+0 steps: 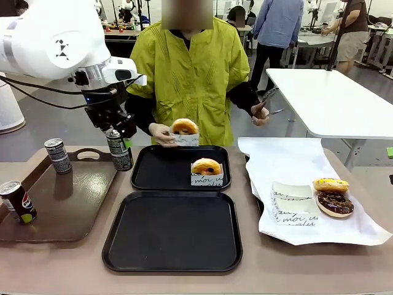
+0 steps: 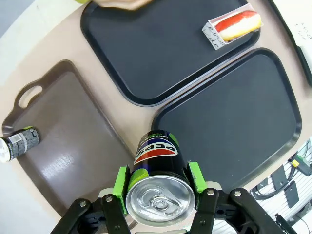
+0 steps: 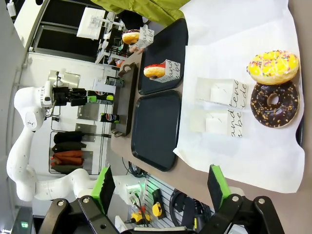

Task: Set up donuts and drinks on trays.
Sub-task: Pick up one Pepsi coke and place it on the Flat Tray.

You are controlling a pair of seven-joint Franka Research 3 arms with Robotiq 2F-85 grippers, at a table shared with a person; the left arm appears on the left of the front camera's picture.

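Left gripper (image 1: 119, 140): pinches the held can (image 1: 121, 158) high on its body, a green pad on either side. The can is upright and lifted clear of the brown tray (image 1: 67, 206), probably so it can be set down standing.
Held can: dark with a silver top; the left wrist view shows a red-blue Pepsi mark on its side. It hangs between the brown tray and the far tray (image 1: 158, 169), near that tray's left rim, so it is likely bound for a black tray.
Right gripper (image 3: 161, 190): fingers spread wide with nothing between them. It hovers near the white paper (image 3: 234, 29), seemingly parked out of the way.
Far tray: one sleeved donut (image 1: 206, 171) sits at the right front corner. The left side is bare, with room for a drink.
Near tray (image 1: 172, 236): bare, not yet served.
Person's hand (image 1: 161, 133): holds a second sleeved donut (image 1: 184, 129) over the far tray's far rim, apparently about to place it. The other hand holds tongs (image 1: 265, 101).
Brown tray: a grey can (image 1: 58, 156) and a Pepsi can (image 1: 17, 200) stand upright, apart from each other; it seems to serve as the supply tray.
White paper: two loose donuts (image 1: 332, 196) and empty sleeves (image 1: 291, 203) lie here, apparently the donut stock.
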